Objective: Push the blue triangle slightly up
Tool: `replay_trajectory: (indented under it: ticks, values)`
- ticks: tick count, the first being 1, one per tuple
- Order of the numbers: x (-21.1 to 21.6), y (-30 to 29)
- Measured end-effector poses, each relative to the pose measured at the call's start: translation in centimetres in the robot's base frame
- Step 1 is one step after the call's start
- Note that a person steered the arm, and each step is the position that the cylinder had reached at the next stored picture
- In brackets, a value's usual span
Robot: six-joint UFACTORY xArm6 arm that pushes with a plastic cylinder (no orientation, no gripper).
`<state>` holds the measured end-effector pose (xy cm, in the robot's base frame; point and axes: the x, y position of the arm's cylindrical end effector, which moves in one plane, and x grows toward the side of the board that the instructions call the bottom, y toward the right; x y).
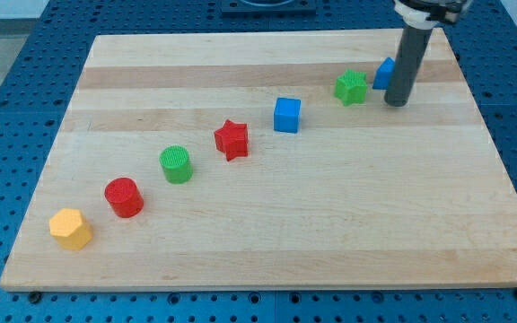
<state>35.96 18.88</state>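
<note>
While my tip (398, 102) rests on the wooden board (267, 224) near its upper right corner, the blue triangle (383, 74) sits just beside it on the view's left, partly hidden behind the rod; being a bare rod, it has no jaws and grips nothing. Bare board lies above the triangle up to the top edge, and the right edge is near. A green block (351, 87), blue cube (286, 115), red star (232, 139), green cylinder (176, 164), red cylinder (124, 197) and yellow block (70, 228) trail diagonally toward the lower left.
</note>
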Motion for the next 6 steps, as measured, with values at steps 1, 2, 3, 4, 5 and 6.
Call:
replay_trajectory:
  ticks: [1, 2, 3, 4, 5, 6]
  values:
    - [-0.8, 1.1]
    - [-1.7, 1.1]
    - [-2.6, 0.9]
    - [-3.3, 0.5]
    - [-3.4, -0.4]
    - [-3.4, -1.4]
